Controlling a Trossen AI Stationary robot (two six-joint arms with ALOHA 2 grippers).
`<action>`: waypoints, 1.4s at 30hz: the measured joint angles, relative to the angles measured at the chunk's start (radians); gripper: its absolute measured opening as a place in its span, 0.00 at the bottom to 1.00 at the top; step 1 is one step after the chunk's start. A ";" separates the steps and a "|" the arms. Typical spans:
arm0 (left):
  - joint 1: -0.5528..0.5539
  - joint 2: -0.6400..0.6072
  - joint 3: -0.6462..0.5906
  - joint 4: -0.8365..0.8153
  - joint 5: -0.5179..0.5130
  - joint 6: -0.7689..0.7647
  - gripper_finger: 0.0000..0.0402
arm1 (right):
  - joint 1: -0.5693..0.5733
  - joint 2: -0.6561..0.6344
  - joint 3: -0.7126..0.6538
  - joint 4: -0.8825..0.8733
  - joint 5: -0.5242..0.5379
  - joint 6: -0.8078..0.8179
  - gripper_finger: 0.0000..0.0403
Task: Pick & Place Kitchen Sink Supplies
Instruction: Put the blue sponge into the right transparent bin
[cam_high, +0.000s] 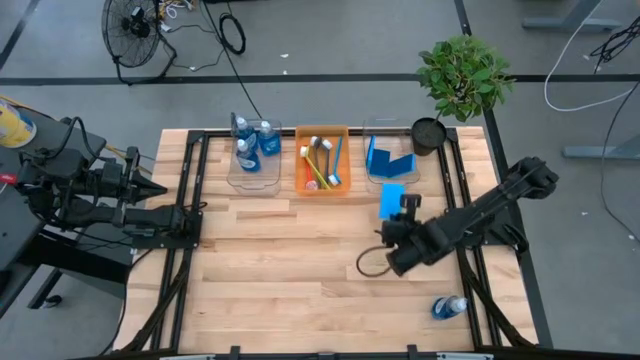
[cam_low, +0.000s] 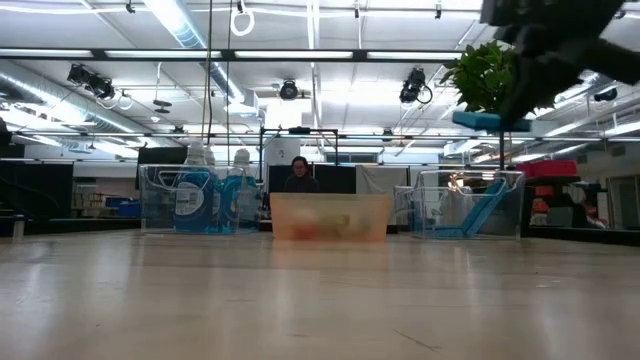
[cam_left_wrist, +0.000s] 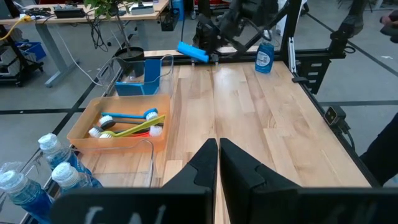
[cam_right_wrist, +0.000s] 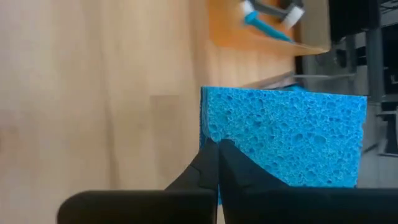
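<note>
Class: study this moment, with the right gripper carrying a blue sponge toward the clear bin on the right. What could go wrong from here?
1. The right gripper pinches the blue sponge only at one edge, so it might slip or twist before reaching the clear bin.
2. That bin already holds sponges standing upright, so the new one may catch on the rim.
3. The potted plant stands close beside the bin; the arm could brush it.

left gripper (cam_left_wrist: 217, 163) closed, parked | right gripper (cam_right_wrist: 217, 163) clamped, raised

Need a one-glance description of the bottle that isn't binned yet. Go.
Start at the table's right side, where the right arm reaches in with its right gripper shut on a blue sponge. Nearer the front edge, past that arm, stands a small clear bottle with blue contents. It alone stands loose on the wood; the others stand in the clear bin.
</note>
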 joint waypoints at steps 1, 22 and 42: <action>0.000 0.000 0.000 0.000 0.000 0.000 0.06 | -0.019 -0.009 0.001 0.001 0.010 -0.022 0.00; 0.000 0.000 0.000 0.000 0.000 0.000 0.06 | -0.481 -0.102 0.105 0.010 -0.092 -0.597 0.00; 0.000 0.000 0.000 0.000 0.000 0.000 0.06 | -0.888 -0.099 0.153 0.165 -0.351 -0.738 0.00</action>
